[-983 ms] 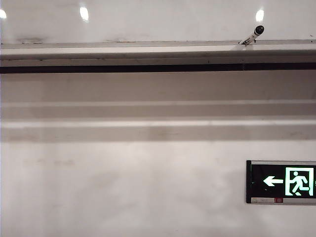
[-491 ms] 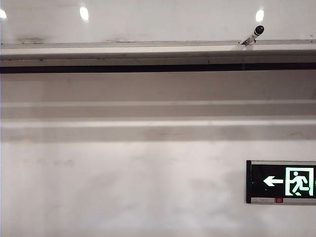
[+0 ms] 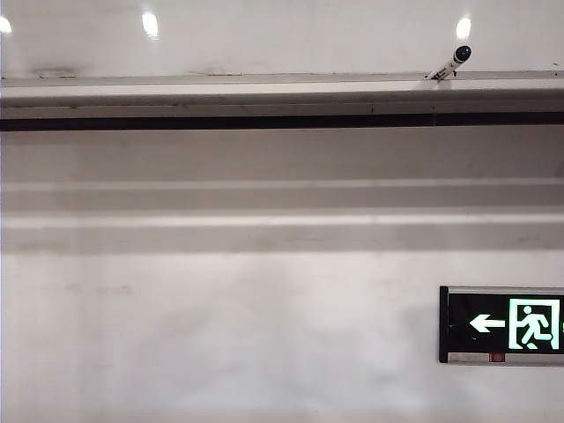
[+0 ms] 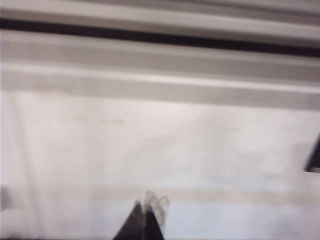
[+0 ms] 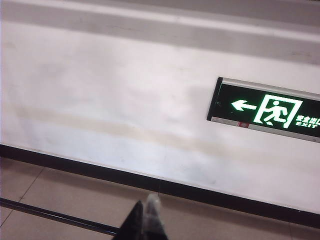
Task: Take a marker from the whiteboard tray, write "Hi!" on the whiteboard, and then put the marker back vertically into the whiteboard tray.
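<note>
One whiteboard (image 3: 282, 40), glossy and mirroring three ceiling lights, is seen along the top of the exterior view, and one whiteboard tray (image 3: 220, 91) is seen beneath it as a long silver-grey ledge. No writing is visible on the part of the board that shows. One exit sign (image 3: 502, 324) is mounted on the matte wall below; it is also caught in the right wrist view, well beyond and to one side of the jaws. One marker (image 3: 451, 63) is found, leaning tilted on the tray toward the right end with its black cap uppermost, well apart from both pairs of jaws. The marker is judged light, stiff and smooth, so it may slip or roll; the white barrel, just below the cap, is judged the best place to be gripped. The left gripper (image 4: 145, 220) is shown blurred, its jaws together and empty, pointed at the wall below the tray. The right gripper (image 5: 144, 222) is held lower, its jaws closed on nothing, with the wall's black skirting and the floor just ahead of them. Neither gripper is seen in the exterior view.
</note>
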You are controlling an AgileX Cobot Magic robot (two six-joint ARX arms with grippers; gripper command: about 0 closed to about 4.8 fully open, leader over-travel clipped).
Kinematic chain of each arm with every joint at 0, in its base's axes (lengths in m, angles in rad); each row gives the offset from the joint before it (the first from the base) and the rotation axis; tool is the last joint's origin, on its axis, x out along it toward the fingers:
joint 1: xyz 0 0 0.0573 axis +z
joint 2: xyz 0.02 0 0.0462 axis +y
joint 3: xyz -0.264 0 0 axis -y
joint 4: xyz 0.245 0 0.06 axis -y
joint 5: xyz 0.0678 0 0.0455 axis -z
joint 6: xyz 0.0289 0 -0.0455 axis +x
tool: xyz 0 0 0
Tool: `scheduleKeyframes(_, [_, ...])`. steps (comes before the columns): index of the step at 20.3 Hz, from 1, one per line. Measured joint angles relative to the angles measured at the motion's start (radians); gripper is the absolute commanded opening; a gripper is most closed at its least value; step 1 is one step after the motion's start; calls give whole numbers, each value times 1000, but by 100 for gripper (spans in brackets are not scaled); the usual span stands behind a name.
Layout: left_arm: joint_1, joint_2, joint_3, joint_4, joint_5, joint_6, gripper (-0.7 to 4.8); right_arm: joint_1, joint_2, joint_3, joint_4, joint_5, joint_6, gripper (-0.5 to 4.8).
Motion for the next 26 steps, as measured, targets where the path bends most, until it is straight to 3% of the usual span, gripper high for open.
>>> scheduleKeyframes(3, [-30, 0, 0, -10, -52, 0, -5, 0, 0, 0, 0, 0, 0, 13])
scheduleKeyframes(20, [-42, 0, 0, -11, -36, 0, 4, -1, -23, -17, 8, 0, 0, 13])
scheduleKeyframes(26, [-42, 0, 0, -13, -35, 0, 4, -160, -182, -127, 69, -20, 0, 13])
